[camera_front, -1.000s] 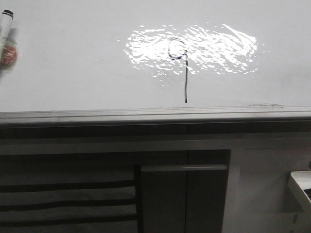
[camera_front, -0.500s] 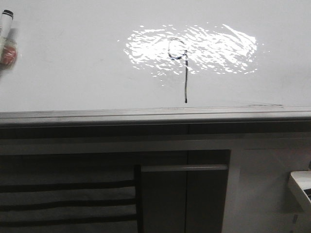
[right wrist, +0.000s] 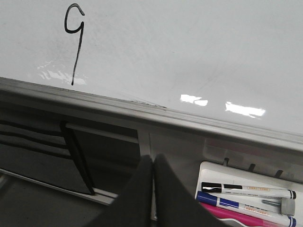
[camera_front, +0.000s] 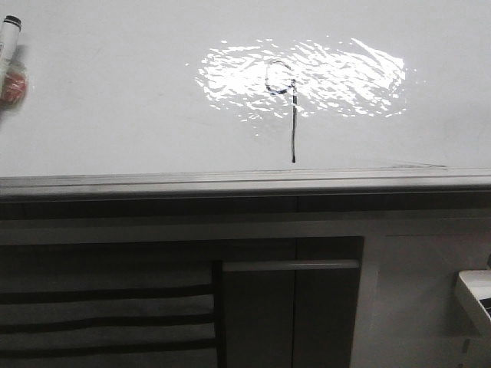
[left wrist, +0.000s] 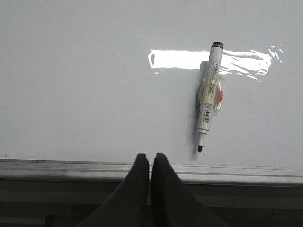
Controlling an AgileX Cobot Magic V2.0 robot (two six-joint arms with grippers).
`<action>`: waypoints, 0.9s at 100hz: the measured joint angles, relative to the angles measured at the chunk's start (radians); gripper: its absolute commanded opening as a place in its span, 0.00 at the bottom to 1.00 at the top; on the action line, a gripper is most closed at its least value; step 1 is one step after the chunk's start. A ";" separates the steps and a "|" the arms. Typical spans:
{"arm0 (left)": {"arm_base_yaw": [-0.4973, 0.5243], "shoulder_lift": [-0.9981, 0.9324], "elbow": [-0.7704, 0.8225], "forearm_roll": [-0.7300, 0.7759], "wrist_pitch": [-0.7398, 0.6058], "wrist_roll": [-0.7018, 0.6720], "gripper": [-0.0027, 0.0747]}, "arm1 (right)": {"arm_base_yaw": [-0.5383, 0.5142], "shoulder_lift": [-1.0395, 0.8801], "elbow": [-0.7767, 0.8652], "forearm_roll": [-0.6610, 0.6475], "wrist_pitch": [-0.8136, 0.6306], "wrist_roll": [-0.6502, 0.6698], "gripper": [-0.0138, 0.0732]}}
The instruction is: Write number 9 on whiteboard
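The whiteboard [camera_front: 115, 115] fills the upper part of the front view, with a rippled glare patch. The number 9 [camera_front: 288, 107], a thin black line with a small loop and a long tail, is drawn in it; it also shows in the right wrist view [right wrist: 75, 42]. A white marker [left wrist: 209, 94] with its black tip uncapped lies flat on the board in the left wrist view, and at the far left edge of the front view [camera_front: 9, 34]. My left gripper [left wrist: 150, 157] is shut and empty below the board's rail. My right gripper [right wrist: 152, 158] is shut and empty below the rail.
A grey metal edge rail [camera_front: 245, 182] runs under the board. Grey cabinet fronts with a handle [camera_front: 291, 265] lie below. A white tray [right wrist: 246, 196] holds black, blue and pink markers to the right. A dark slotted rack [camera_front: 107, 314] is at lower left.
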 measured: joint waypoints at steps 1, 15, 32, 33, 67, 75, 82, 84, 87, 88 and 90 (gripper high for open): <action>0.000 0.000 0.000 0.000 0.000 0.000 0.01 | 0.000 0.000 0.000 0.000 0.000 0.000 0.08; 0.000 0.000 0.000 0.000 0.000 0.000 0.01 | 0.000 0.000 0.000 0.000 -0.002 0.000 0.08; 0.000 0.000 0.000 0.000 0.000 0.000 0.01 | 0.000 -0.002 0.000 0.000 -0.002 0.000 0.08; 0.000 0.000 0.000 0.000 0.000 0.000 0.01 | 0.000 -0.003 0.000 0.000 -0.002 0.000 0.08; 0.000 0.000 0.000 0.000 0.000 0.000 0.01 | -0.148 -0.252 0.231 0.022 -0.250 0.000 0.08; 0.000 0.000 0.000 0.000 0.000 0.000 0.01 | -0.157 -0.289 0.289 0.026 -0.294 0.000 0.08; 0.000 0.000 0.000 0.000 0.000 0.000 0.01 | -0.160 -0.297 0.331 0.026 -0.334 0.000 0.08; 0.000 0.000 0.000 0.000 0.000 0.000 0.01 | -0.160 -0.298 0.342 0.026 -0.346 0.000 0.08; 0.000 0.000 0.000 0.000 0.000 0.000 0.01 | -0.160 -0.299 0.347 0.028 -0.356 0.002 0.08; 0.000 0.000 0.000 0.000 0.000 0.000 0.01 | -0.160 -0.299 0.347 0.028 -0.362 0.002 0.08; 0.000 0.000 0.000 0.000 0.000 0.000 0.01 | -0.160 -0.299 0.347 0.028 -0.374 0.002 0.08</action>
